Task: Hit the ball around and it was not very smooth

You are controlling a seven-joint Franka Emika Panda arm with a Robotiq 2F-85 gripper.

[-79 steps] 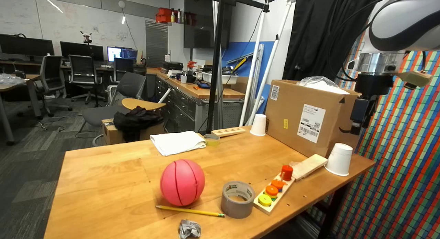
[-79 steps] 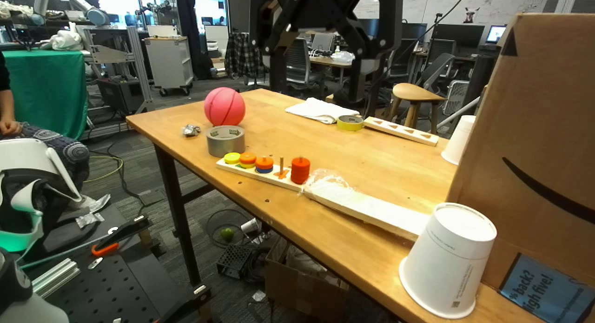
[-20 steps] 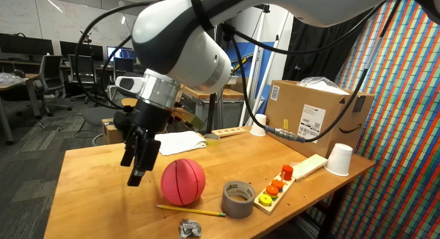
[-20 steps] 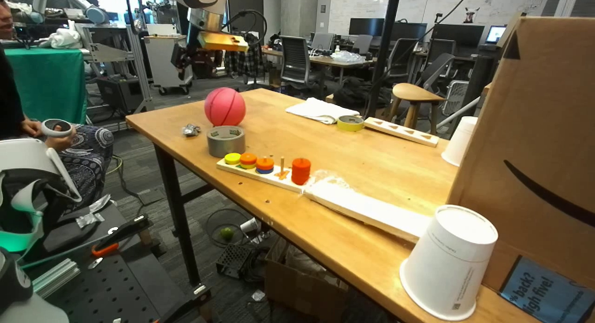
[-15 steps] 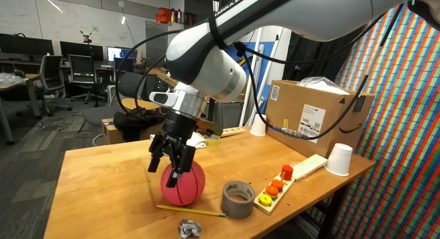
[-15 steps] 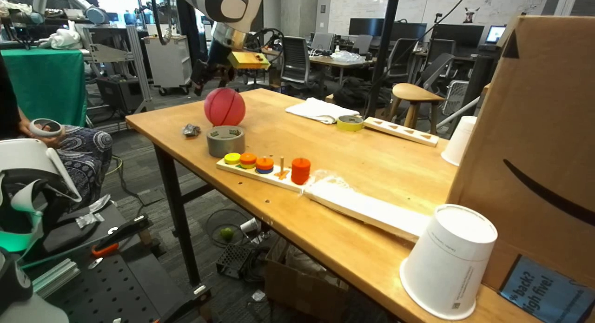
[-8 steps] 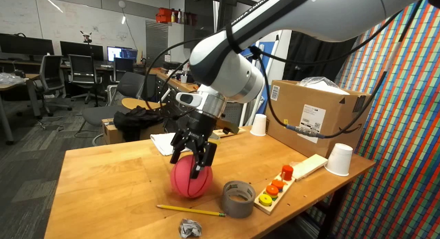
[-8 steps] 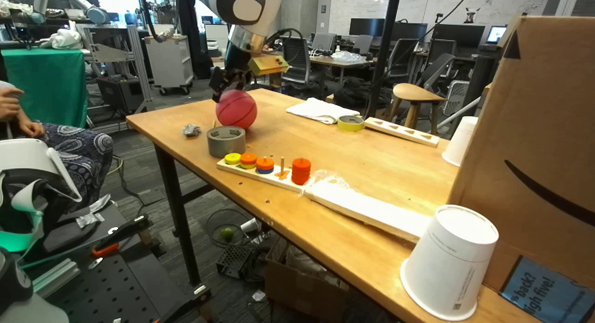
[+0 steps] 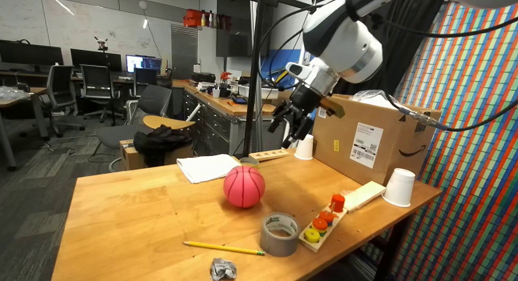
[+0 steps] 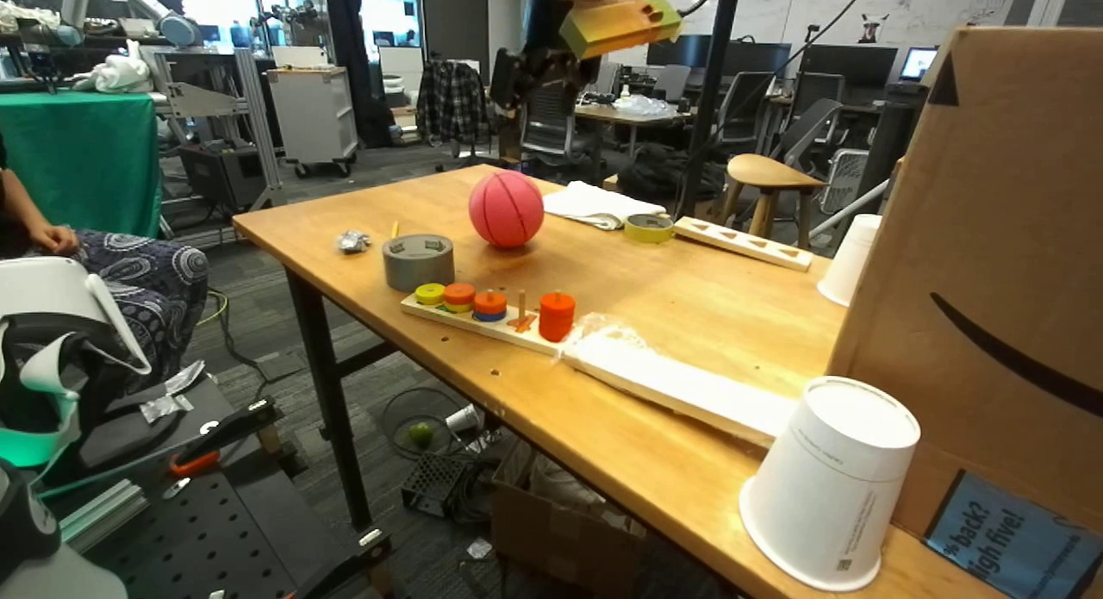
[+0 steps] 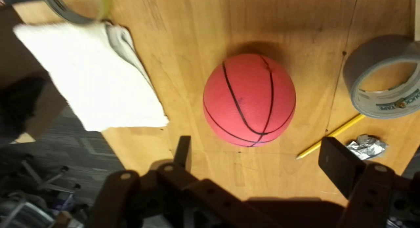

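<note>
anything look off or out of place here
A few small things. Crumpled foil lies on the table near the pencil, like stray litter. In an exterior view, what looks like a white cup lies tipped on the floor. The ball bears a small dark smudge in the wrist view, not clearly damage.

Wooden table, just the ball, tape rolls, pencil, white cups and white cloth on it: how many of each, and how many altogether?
Ball: 1
Tape rolls: 2, a grey roll and a yellow roll
Pencil: 1
White cups: 2, both upside down
White cloth: 1
Total: 7
</note>
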